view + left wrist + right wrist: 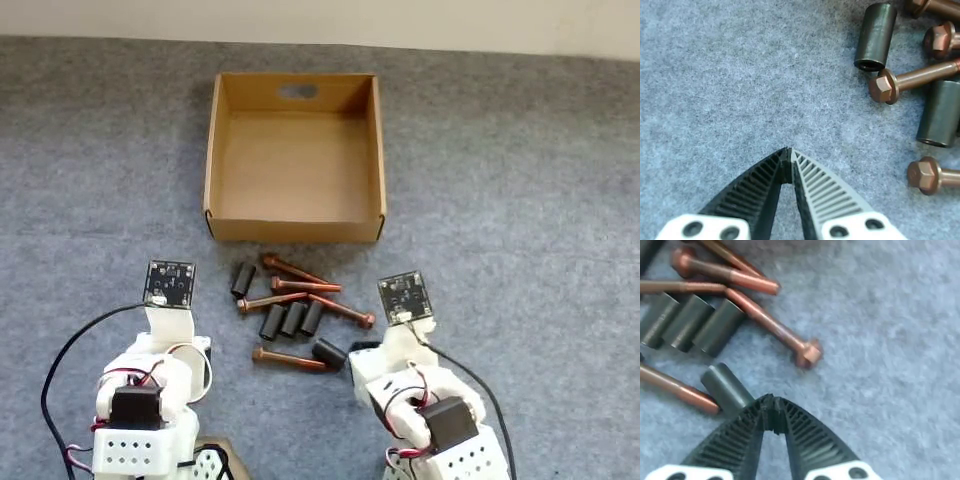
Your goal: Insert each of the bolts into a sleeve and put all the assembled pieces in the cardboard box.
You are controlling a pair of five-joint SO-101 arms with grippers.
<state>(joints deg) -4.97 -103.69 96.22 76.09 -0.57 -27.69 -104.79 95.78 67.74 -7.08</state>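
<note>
Open brown cardboard box (295, 170), upper centre of high view: empty, nothing assembled yet. Copper-coloured hex-head bolts (305, 285) and dark cylindrical sleeves (292, 319) lie loose just below it, between your arms, likely so either reaches. Left gripper (788, 152) pinched together over bare grey carpet worktop (520, 200). Right gripper (773, 401) also together, tips just beside lone sleeve (726, 386). Open it before you pick.

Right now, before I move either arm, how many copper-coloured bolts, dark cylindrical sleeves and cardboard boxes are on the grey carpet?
Copper-coloured hex-head bolts: 5
Dark cylindrical sleeves: 5
Open brown cardboard box: 1
Total: 11
</note>
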